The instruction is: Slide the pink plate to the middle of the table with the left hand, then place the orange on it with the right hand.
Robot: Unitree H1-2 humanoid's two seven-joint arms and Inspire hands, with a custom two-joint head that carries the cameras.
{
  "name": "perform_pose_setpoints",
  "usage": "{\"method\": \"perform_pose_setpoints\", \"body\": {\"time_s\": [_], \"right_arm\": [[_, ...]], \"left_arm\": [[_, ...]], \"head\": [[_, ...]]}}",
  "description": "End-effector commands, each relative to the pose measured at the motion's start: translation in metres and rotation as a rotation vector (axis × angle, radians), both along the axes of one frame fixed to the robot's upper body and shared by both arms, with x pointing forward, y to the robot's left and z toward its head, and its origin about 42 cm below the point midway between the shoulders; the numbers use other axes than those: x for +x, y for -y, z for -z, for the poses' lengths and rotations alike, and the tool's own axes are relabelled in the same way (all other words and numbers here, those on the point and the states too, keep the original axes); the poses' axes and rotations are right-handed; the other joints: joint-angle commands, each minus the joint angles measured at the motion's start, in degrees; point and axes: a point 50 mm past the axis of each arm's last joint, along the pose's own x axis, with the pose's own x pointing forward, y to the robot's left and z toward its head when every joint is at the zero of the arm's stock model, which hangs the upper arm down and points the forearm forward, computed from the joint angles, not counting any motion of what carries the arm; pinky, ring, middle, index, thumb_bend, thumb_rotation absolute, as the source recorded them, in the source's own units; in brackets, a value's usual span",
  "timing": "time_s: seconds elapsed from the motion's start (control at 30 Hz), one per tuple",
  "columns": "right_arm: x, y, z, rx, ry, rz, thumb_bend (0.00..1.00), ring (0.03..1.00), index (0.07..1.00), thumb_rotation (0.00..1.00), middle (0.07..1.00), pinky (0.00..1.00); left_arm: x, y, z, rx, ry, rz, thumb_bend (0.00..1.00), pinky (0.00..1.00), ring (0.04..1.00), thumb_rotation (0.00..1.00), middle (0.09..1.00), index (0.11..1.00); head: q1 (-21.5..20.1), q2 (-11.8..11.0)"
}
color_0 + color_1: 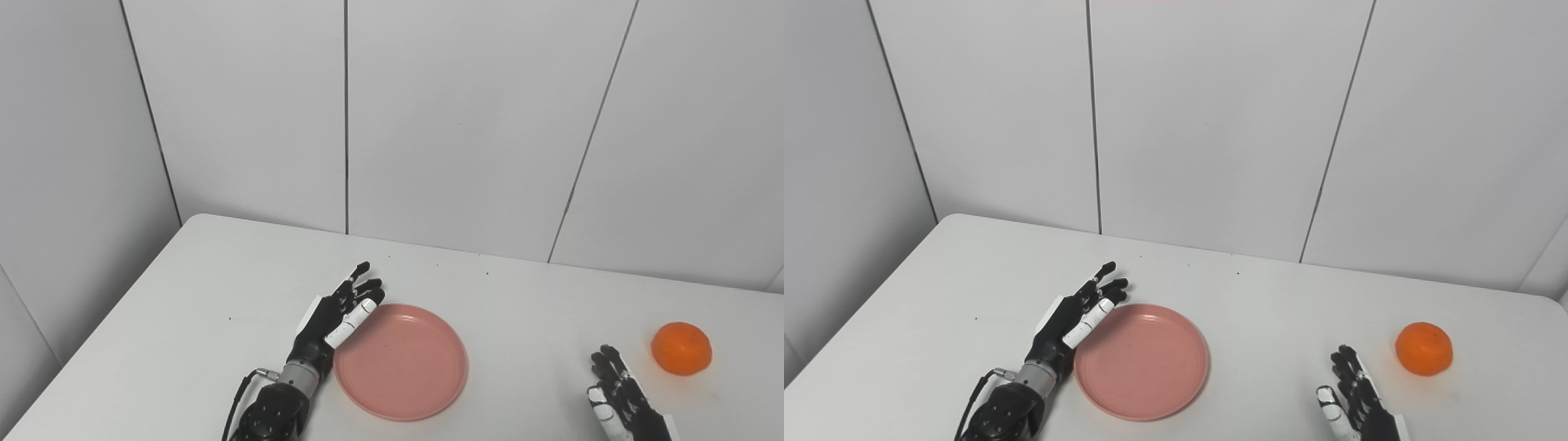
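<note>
A round pink plate (404,367) lies on the white table (202,288), a little left of the middle near the front. My left hand (334,318) is open, fingers stretched out, and rests against the plate's left rim with its thumb over the edge. An orange (681,348) sits on the table at the far right. My right hand (618,392) is open and empty at the bottom edge, just left of and nearer than the orange, not touching it. The same scene shows in the right eye view, with the plate (1142,362) and the orange (1424,348).
Grey wall panels (465,122) stand right behind the table's far edge. The table's left edge runs diagonally down toward the bottom left corner. A cable (242,392) hangs at my left wrist.
</note>
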Motion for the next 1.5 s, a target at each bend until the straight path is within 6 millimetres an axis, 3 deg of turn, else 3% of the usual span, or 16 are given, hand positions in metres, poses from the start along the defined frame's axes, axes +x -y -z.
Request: {"method": "perform_pose_setpoints", "body": {"time_s": [0.0, 0.43, 0.9, 1.47], "right_arm": [[-0.037, -0.014, 0.047, 0.049, -0.199, 0.022, 0.59, 0.937, 0.917, 0.68, 0.912, 0.99], [-0.035, -0.032, 0.043, 0.008, -0.203, 0.018, 0.66, 0.921, 0.905, 0.72, 0.905, 0.95], [-0.034, -0.054, 0.035, -0.022, -0.201, 0.017, 0.67, 0.911, 0.907, 0.74, 0.901, 0.91], [-0.038, -0.055, 0.032, -0.014, -0.212, 0.035, 0.65, 0.912, 0.902, 0.73, 0.895, 0.93]], "left_arm": [[0.009, 0.01, -0.022, -0.033, 0.077, 0.032, 0.81, 0.76, 0.839, 0.71, 0.866, 0.924], [0.005, 0.023, -0.012, -0.108, 0.08, 0.042, 0.76, 0.79, 0.871, 0.69, 0.882, 0.965], [0.007, 0.028, -0.017, -0.121, 0.1, 0.076, 0.76, 0.81, 0.882, 0.69, 0.888, 0.963], [0.003, 0.029, -0.011, -0.114, 0.094, 0.089, 0.76, 0.83, 0.889, 0.67, 0.883, 0.969]], "head": [[-0.7, 0.2], [-6.3, 1.9], [-16.4, 2.3], [-17.4, 2.5]]}}
